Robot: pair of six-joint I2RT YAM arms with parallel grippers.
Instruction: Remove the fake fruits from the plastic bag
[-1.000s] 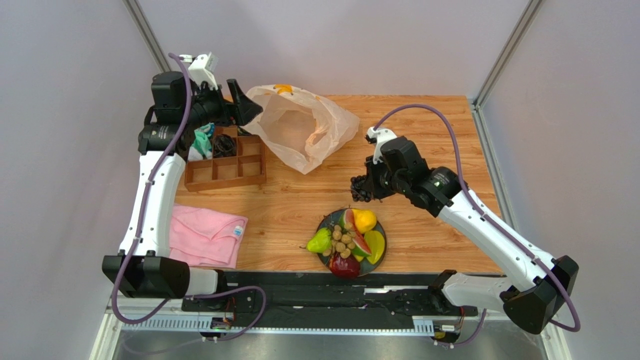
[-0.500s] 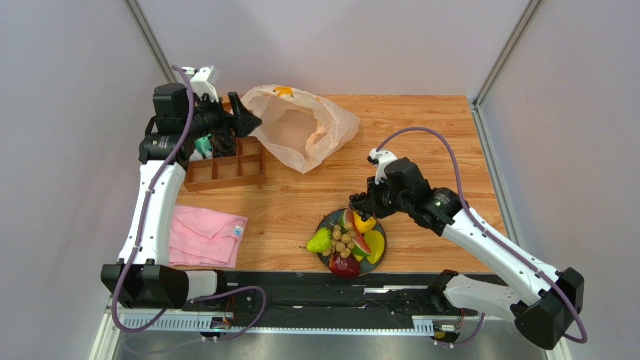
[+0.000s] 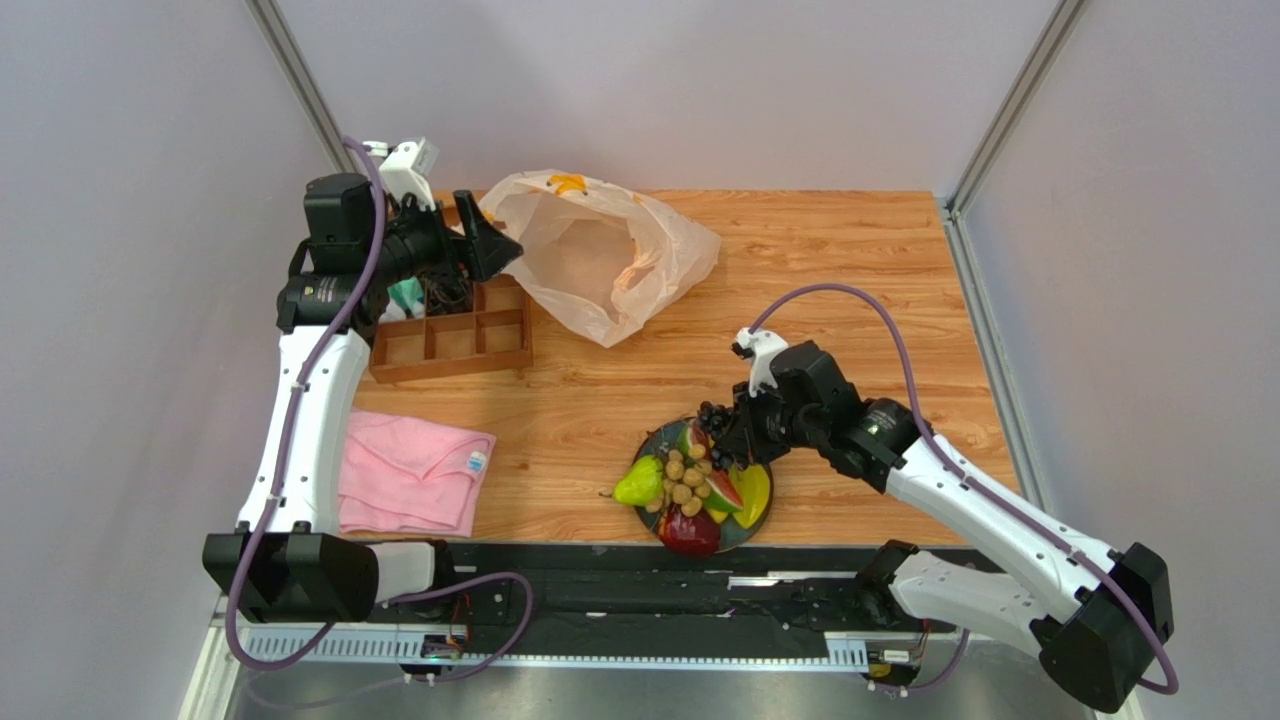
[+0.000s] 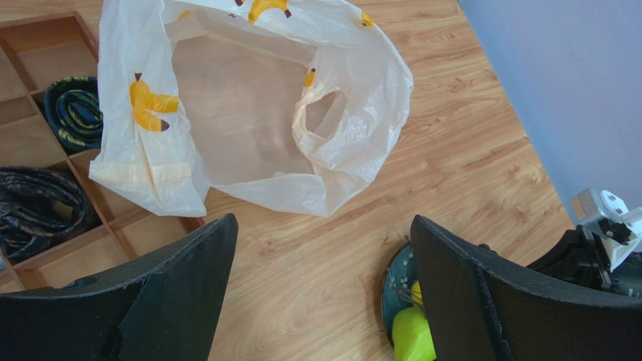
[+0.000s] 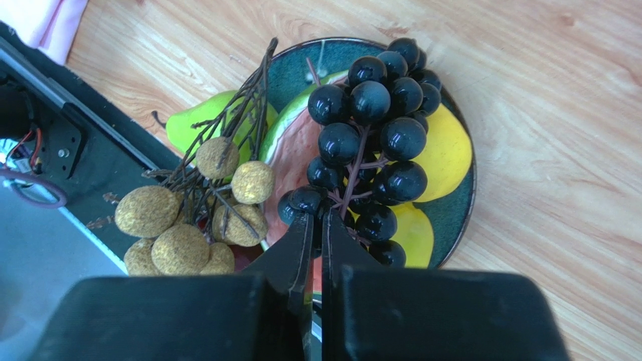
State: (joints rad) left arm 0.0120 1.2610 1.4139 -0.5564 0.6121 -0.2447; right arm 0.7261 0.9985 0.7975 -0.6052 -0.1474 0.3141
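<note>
Moved: my right pincer (image 5: 316, 226) has come from mid-counter down toward the near edge and now hangs over the plate (image 5: 298, 60); my left has barely shifted.
Right pincer: pinched narrow on the stem of the dark grapes (image 5: 369, 143), so the bunch dangles clear of my fingers and can be set down on the pile.
Left pincer: spread wide, holding nothing, over the tray (image 3: 451, 338) at the far left corner, beside the bag (image 4: 249, 128), probably waiting to pin or lift it.
Bag: lies slack at the far edge, mouth gaping toward the plate.
Plate: already carries the pear (image 5: 184, 124) and the pale grapes (image 5: 181, 241), among other fruits.
Hard to tell: whether the dark grapes already rest on the fruits below.
Hidden: the bag looks empty, but its folds could still cover something.
</note>
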